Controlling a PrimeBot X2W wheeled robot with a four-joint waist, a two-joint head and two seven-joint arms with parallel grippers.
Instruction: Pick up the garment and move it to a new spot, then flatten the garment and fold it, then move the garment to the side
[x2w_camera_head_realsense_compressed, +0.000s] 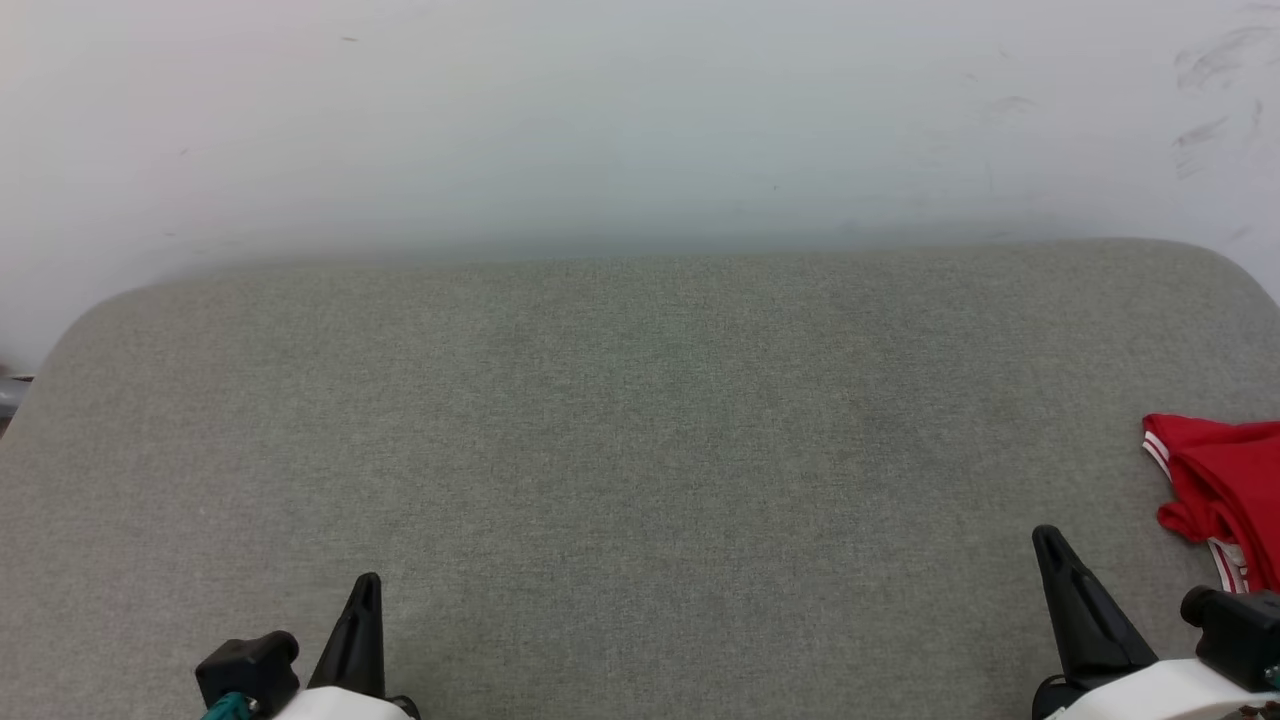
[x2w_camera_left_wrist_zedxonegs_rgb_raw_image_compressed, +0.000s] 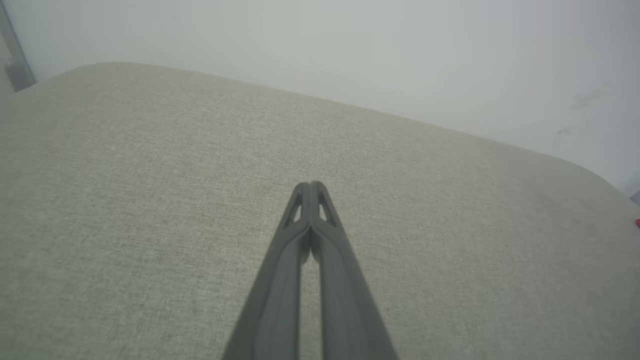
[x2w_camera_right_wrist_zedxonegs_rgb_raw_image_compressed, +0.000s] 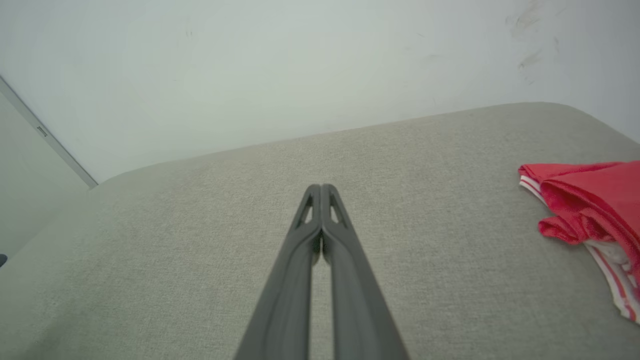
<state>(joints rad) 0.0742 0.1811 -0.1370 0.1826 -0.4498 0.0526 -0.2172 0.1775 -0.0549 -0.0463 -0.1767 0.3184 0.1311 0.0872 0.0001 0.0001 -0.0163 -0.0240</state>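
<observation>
Left wrist view: left claw (x2w_camera_left_wrist_zedxonegs_rgb_raw_image_compressed: 311, 189) is closed, its two dark fingers pressed tip to tip, gripping nothing. It hangs over bare grey cushion (x2w_camera_left_wrist_zedxonegs_rgb_raw_image_compressed: 150, 200) near the front edge, left side. Right wrist view: right claw (x2w_camera_right_wrist_zedxonegs_rgb_raw_image_compressed: 320, 189) is the same, closed and empty, over the cushion near the front right corner.

The red shirt (x2w_camera_right_wrist_zedxonegs_rgb_raw_image_compressed: 590, 210) lies at the cushion's right edge, just beside the right claw and not touching it. It is a small layered pile, red on top with white and striped trim peeking out underneath. It is cut off by the picture edge, so whether it is a tidy fold or a loose heap I can't say for sure. The middle of the cushion is bare back to the white wall (x2w_camera_right_wrist_zedxonegs_rgb_raw_image_compressed: 250, 75).

Stage: this fits two readings. A heap waiting at the side to be carried to the middle, or a folded shirt already set aside. The pictures don't settle which.

Handling notes, either way:
- Soft, slippery-looking jersey cloth in several layers. A pinch would likely take more than one layer.
- The pile sits close to the right edge, so a sideways nudge from the right claw could push it off or undo the layers.
- Keep the right arm's moves clear of it unless contact is meant.
- The left claw is well apart from the shirt and poses no risk.
</observation>
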